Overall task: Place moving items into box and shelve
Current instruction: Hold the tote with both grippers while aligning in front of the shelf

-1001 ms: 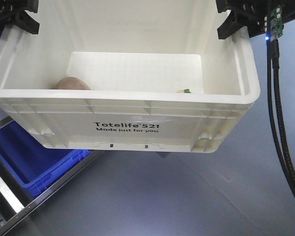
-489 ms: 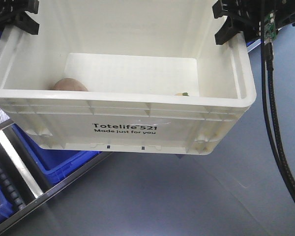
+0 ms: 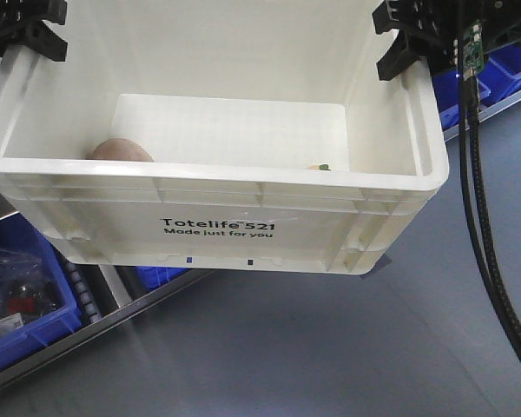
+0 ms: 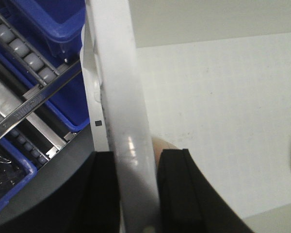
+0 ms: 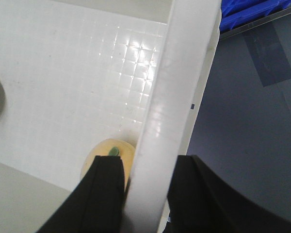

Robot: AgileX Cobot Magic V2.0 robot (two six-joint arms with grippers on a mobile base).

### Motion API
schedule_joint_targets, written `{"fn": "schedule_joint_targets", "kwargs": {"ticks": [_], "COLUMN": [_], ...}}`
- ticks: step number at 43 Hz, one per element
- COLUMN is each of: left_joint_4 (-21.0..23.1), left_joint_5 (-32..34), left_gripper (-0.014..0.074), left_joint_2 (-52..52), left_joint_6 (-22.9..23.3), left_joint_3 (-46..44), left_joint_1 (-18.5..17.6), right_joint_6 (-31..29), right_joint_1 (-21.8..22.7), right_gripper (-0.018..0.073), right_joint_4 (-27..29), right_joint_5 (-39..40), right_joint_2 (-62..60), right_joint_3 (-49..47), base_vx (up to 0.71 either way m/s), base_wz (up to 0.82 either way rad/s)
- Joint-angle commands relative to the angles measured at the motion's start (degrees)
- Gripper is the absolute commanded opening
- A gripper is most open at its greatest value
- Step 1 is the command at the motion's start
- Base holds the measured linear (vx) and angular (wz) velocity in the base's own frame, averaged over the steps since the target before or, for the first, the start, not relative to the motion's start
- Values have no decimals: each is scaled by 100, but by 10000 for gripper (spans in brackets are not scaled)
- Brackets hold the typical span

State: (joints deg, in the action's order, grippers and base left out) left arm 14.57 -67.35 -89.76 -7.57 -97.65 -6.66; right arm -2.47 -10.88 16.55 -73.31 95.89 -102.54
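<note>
Currently the box [image 3: 217, 187] hangs between both arms, above the floor. Left gripper [image 4: 136, 158]: fingers pinch the left rim, with the pink-brown plush [image 3: 120, 150] just inside, below them. Right gripper [image 5: 145, 162]: fingers pinch the right rim, and the yellow plush [image 5: 103, 146] lies on the box bottom beside the inner finger. Blue bins [image 3: 22, 304] sit lower left.

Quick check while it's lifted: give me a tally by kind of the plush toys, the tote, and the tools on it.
pale pink-brown plush toy: 1
yellow-orange plush toy: 1
cream tote: 1
tools clamped on its rim: 2, the left tool and the right tool
Total: 5
</note>
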Motion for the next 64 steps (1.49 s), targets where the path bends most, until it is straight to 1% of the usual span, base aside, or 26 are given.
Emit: {"fn": "schedule_joint_targets", "kwargs": {"ticks": [1, 64], "left_joint_4": [797, 797], "left_joint_5": [546, 546], "left_gripper": [-6, -6], "left_joint_2": [334, 334], "left_joint_6": [-55, -55], "left_joint_3": [-256, -256], "left_joint_1": [-84, -84], "right_joint_6": [-145, -145], "right_joint_1": [-62, -62], "right_gripper": [-4, -4], "right_joint_4": [703, 703], "right_joint_5": [545, 544], "right_joint_2": [-309, -309], "right_joint_3": [-225, -225], "base_vx": [-10, -6], "base_wz": [21, 26]}}
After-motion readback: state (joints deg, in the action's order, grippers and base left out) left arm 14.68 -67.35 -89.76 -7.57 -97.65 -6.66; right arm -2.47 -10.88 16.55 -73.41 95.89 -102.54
